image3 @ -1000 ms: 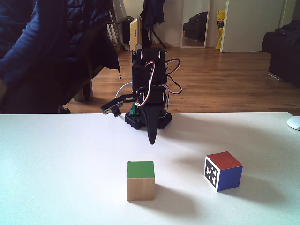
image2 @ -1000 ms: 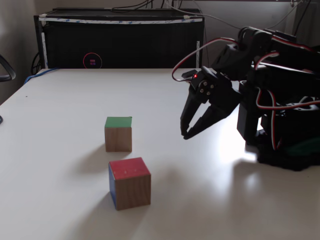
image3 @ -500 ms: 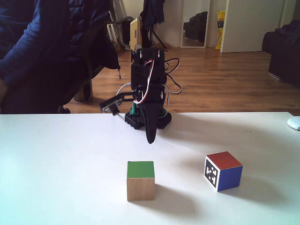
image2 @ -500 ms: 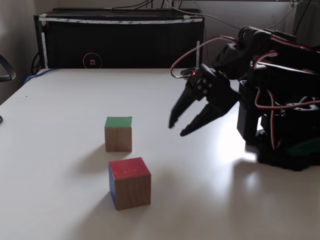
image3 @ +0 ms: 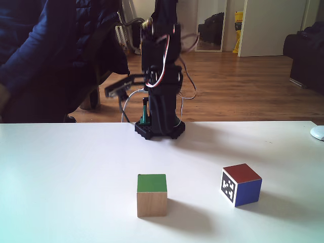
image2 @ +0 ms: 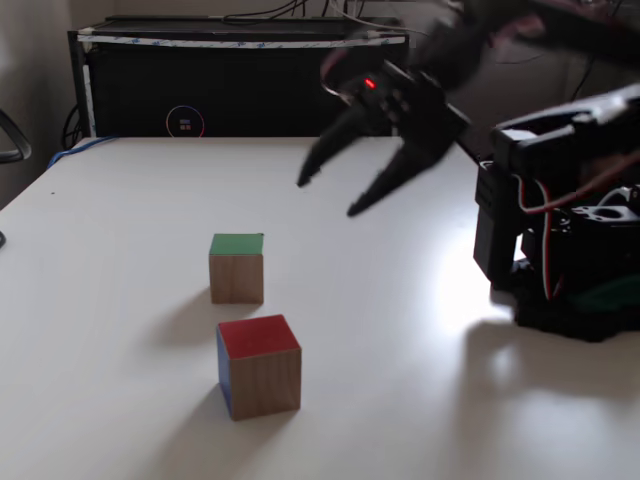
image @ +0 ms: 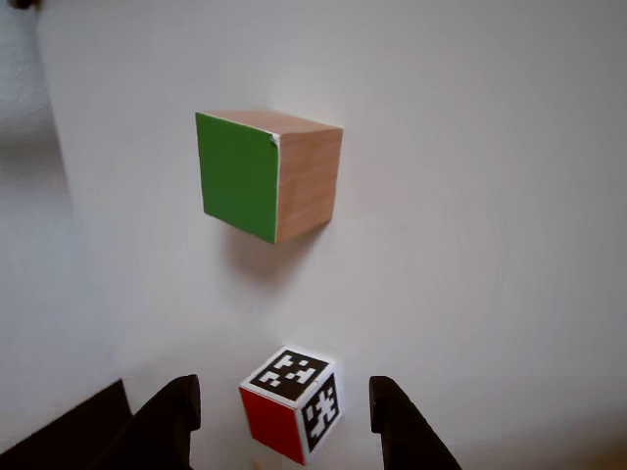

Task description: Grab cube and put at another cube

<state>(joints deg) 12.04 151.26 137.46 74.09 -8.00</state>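
The cube [image2: 237,268], light-brown wood with a green top, stands on the white table; it also shows in another fixed view [image3: 152,195] and in the other view [image: 269,176]. The other cube [image3: 241,185], with marker faces, a red top and a blue side, rests apart from it, nearer the camera in a fixed view [image2: 260,365]. My gripper [image2: 327,197] hangs open in the air above the table, right of and behind the green-faced cube, holding nothing. In the other view its fingertips [image: 176,401] frame the marker cube [image: 292,403].
The arm's black base [image2: 570,290] stands at the table's right side. A black box [image2: 240,80] lines the far table edge. A person in a dark blue jacket [image3: 50,50] is behind the table. A white object [image3: 319,132] lies at the right edge.
The gripper has risen from near the table and swung out over it towards the cubes, its jaws spreading wider. Neither cube has moved.
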